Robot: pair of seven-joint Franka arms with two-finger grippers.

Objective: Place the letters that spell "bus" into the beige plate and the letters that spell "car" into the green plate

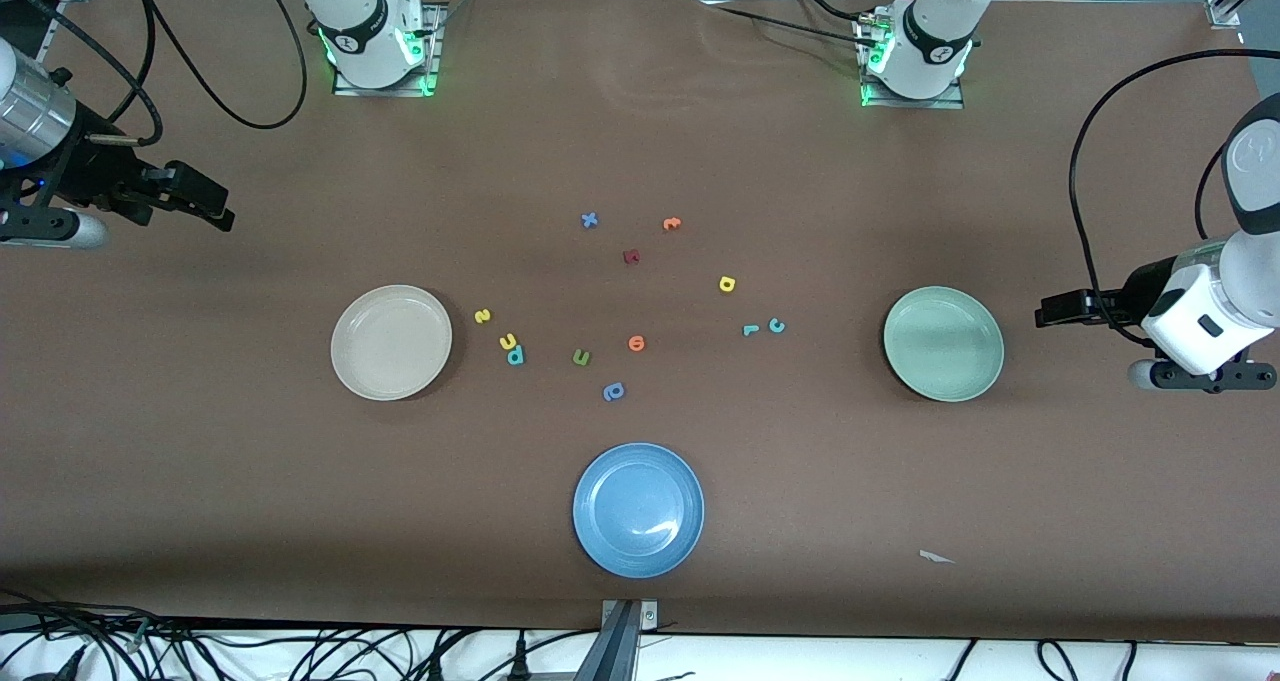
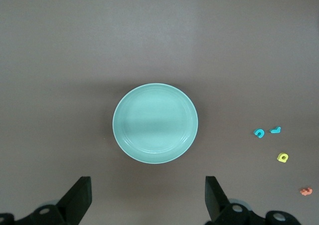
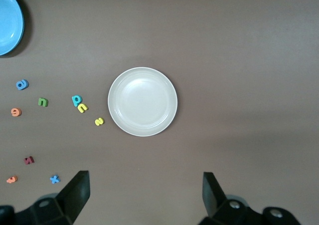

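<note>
The beige plate [image 1: 391,342] [image 3: 142,101] holds nothing. Beside it lie a yellow "s" [image 1: 483,315] [image 3: 99,121], a yellow "u" [image 1: 508,341] [image 3: 82,107] and a teal "b" [image 1: 516,356] [image 3: 76,100]. The green plate [image 1: 943,343] [image 2: 155,122] is bare too. A teal "c" [image 1: 776,326] [image 2: 259,133], a teal "r" [image 1: 750,330] [image 2: 275,130] and a yellow "a" [image 1: 727,284] [image 2: 282,157] lie toward the table's middle from it. My right gripper [image 1: 205,201] [image 3: 144,177] hangs open over the table's right-arm end. My left gripper [image 1: 1060,309] [image 2: 148,182] hangs open over the left-arm end.
A blue plate [image 1: 638,510] sits nearest the front camera. Other loose letters lie in the middle: a green "u" [image 1: 581,358], an orange one [image 1: 636,342], a blue one [image 1: 613,391], a blue "x" [image 1: 589,220], an orange "t" [image 1: 671,223] and a dark red one [image 1: 631,256].
</note>
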